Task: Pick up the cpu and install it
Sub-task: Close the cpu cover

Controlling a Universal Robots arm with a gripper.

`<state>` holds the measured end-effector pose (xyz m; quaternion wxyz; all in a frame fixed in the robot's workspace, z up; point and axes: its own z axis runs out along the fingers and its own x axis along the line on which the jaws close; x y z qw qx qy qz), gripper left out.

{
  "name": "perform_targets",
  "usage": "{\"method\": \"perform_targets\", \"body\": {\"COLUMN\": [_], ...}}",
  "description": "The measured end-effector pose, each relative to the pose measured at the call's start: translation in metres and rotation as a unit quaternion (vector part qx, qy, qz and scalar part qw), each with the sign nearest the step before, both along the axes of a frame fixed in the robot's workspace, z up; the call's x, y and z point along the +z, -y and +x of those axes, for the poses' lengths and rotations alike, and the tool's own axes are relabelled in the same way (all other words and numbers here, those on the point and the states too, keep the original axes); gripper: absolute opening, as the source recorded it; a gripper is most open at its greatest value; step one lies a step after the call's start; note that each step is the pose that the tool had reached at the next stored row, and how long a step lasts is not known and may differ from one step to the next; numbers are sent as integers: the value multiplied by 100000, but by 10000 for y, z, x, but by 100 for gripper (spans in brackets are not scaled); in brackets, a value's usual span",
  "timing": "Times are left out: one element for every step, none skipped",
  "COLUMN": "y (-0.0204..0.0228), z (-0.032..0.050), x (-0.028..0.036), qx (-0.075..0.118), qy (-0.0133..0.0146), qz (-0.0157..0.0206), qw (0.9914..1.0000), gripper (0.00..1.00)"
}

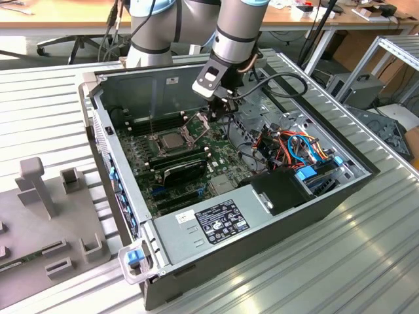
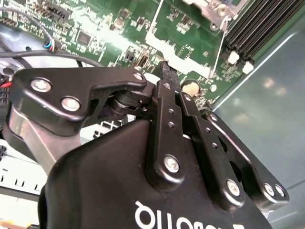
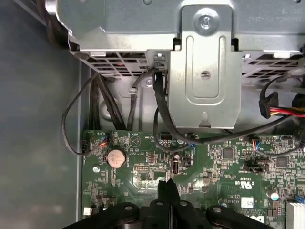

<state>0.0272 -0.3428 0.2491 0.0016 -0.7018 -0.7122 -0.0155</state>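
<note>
Nearest in the exterior view, a grey block tray (image 1: 46,216) lies on the ribbed metal table (image 1: 327,261) at the exterior view's left. Just beside it the open computer case (image 1: 216,226) lies on its side, with a blue latch (image 1: 134,256) at its near corner. A green board (image 1: 216,160) covers the floor of the case, and a tangle of orange and blue cables (image 1: 294,147) sits toward the exterior view's right.

Farther in, the cpu (image 1: 171,139) lies flat in its square socket on the board. The socket's metal frame (image 1: 196,124) is tilted up just beside it (on the side nearer the claw).

The claw (image 1: 221,112) hangs over the board close to the case's far wall, near the cpu but apart from it. In both wrist views the claw (image 2: 165,64) (image 3: 167,183) has its two black fingers pressed together with nothing gripped. It is poised above the green board, near a round coin battery (image 3: 114,158) and a grey metal bracket (image 3: 205,71).

Behind the case rise the arm (image 1: 236,33) and wooden desks (image 1: 65,13).
</note>
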Motion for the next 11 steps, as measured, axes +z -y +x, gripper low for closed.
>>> {"method": "perform_targets", "body": {"y": [0,-1,-3,-6,-9,-10,-12,-13,-15,-16,-15], "z": [-27,-49,-70,-120,-165,-211,-265,-300,-340,-399,-442], "x": [-1,-2,-3,-4,-4,-4,-5,-5,-6,-7,-7], "qx": [-4,1,2,-6,2,4,3,2,-8,3,-6], "qy": [-2,-6,-6,-5,-7,-8,-4,0,-5,0,-3], "qz": [4,6,4,8,4,7,19,28,41,73,99], "qw": [100000,100000,100000,100000,100000,100000,100000,100000,100000,100000,100000], "gripper": [11,11,11,11,11,11,11,11,11,11,11]}}
